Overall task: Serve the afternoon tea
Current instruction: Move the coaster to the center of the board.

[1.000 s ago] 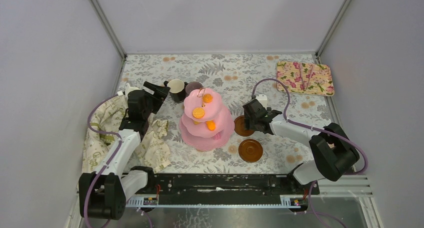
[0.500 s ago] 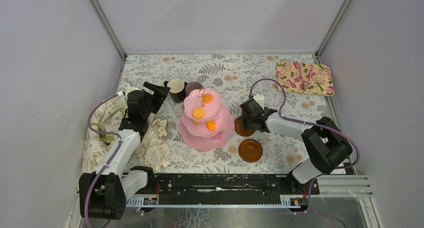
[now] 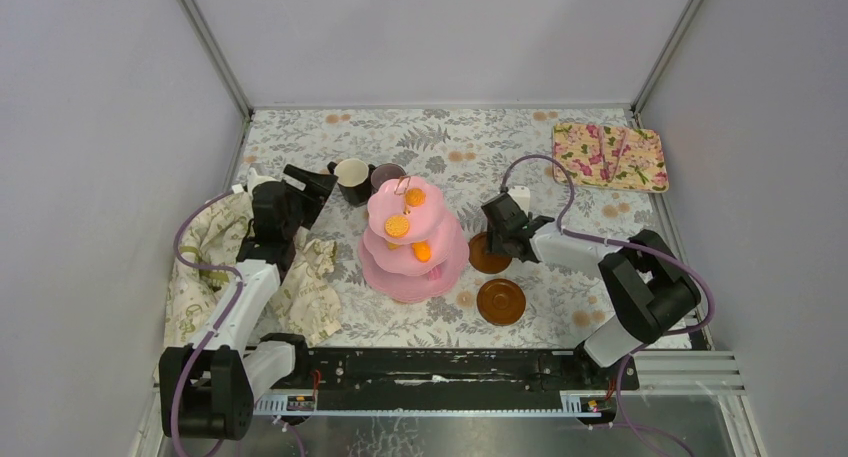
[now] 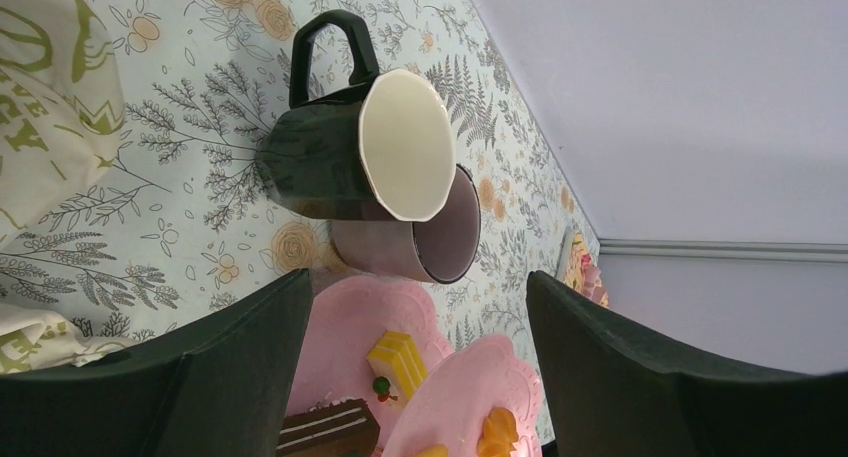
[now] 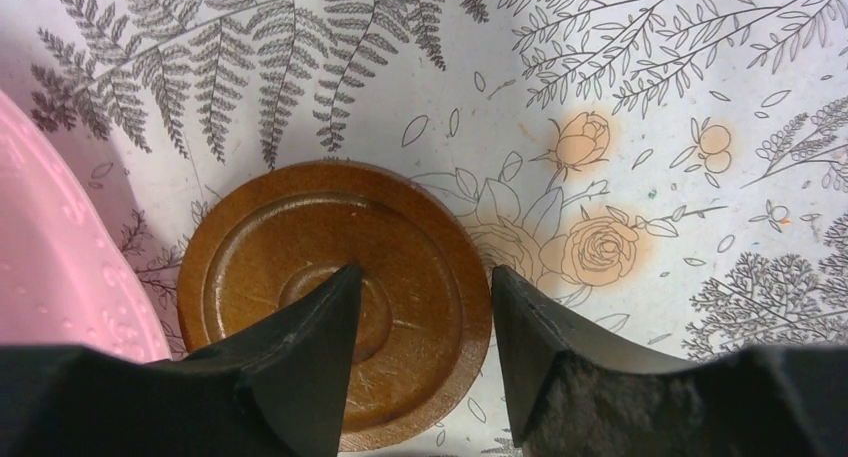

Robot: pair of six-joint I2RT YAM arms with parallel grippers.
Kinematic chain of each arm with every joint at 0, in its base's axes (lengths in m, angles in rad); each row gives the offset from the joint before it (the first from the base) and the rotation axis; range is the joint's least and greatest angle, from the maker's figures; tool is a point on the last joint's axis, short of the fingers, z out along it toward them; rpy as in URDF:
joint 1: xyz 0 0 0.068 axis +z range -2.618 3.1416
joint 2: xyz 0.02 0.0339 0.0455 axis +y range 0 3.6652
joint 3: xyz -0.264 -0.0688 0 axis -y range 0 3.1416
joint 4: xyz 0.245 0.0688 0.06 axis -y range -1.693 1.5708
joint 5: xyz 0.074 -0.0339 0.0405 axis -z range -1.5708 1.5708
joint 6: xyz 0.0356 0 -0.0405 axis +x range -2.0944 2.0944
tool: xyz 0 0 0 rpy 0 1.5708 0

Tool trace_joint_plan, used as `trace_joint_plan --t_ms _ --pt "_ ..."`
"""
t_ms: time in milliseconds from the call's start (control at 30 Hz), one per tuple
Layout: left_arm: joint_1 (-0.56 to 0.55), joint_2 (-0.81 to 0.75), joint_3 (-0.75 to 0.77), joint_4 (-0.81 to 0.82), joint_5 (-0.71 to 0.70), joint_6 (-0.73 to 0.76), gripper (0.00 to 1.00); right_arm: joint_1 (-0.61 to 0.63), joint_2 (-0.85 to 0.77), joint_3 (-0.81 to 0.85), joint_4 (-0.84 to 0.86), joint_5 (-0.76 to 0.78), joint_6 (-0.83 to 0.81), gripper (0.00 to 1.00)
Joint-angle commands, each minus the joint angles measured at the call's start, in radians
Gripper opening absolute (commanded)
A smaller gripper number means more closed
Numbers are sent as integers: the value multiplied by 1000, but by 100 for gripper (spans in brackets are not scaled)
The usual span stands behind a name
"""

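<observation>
The right claw [image 5: 420,277], jaws apart, straddled the rim of 1 saucer [image 5: 260,277] beside the cake stand [image 3: 412,242]; the left claw [image 4: 418,307] gaped toward 2 mugs [image 4: 330,167] behind it, neither yet on a saucer.

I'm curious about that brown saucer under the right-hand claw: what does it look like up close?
The brown saucer is round, wood-looking and glossy, with a raised rim, concentric rings and a shallow centre well. It lies flat and empty on the floral tablecloth, close beside the pink cake stand. The right gripper straddles its rim, jaws open, one tip over the centre, one just outside.
</observation>
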Motion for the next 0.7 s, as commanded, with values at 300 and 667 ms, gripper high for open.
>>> trace_joint_plan --t_ms 300,667 --pt "19 -7 -11 66 33 15 85 -155 76 -38 17 -117 26 43" --pt "24 -3 -8 66 44 16 86 -257 179 76 -22 -113 34 43"
